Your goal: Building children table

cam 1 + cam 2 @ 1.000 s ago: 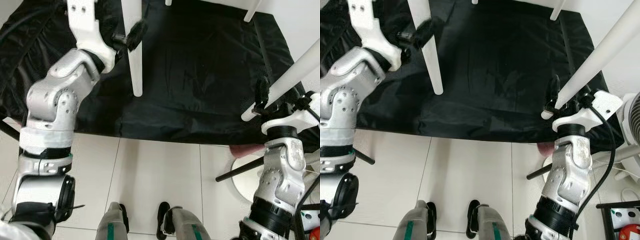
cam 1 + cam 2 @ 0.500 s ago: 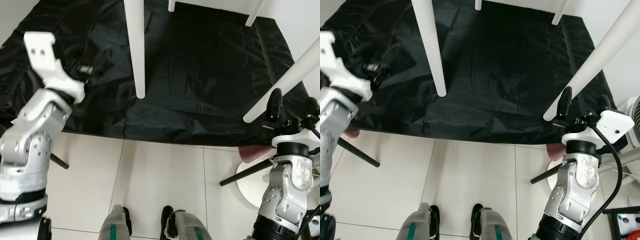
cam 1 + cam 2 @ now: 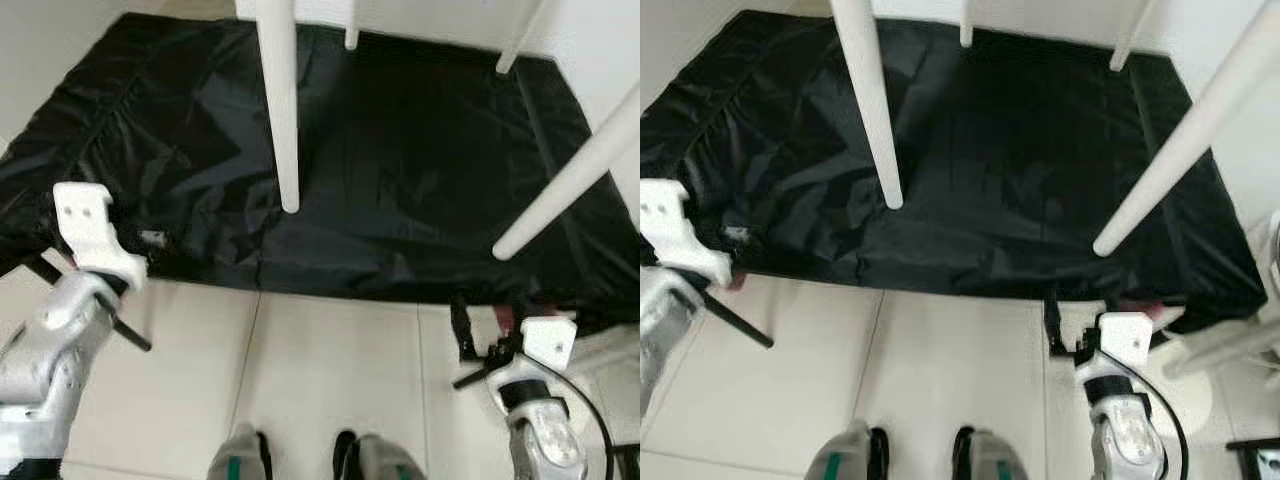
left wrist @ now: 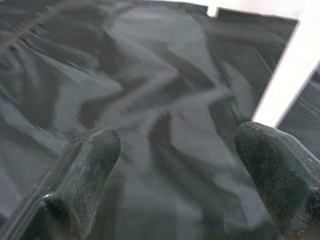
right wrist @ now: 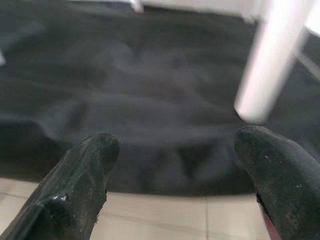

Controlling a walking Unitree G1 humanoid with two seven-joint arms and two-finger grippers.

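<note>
Standing on the black sheet [image 3: 400, 180], the table's 4 white legs [image 3: 280, 110] look rigid, smooth, light; grasp mid-leg. Left gripper [image 4: 175, 165] and right gripper [image 5: 175, 165] hang spread and empty near the sheet's front edge.

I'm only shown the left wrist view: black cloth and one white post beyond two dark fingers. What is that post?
Observer: A table leg. The head views show four white legs standing on the cloth.
Operator: Where is the other hand?
Observer: The right hand is low at the cloth's front edge, above the floor tiles, fingers open and holding nothing.
</note>
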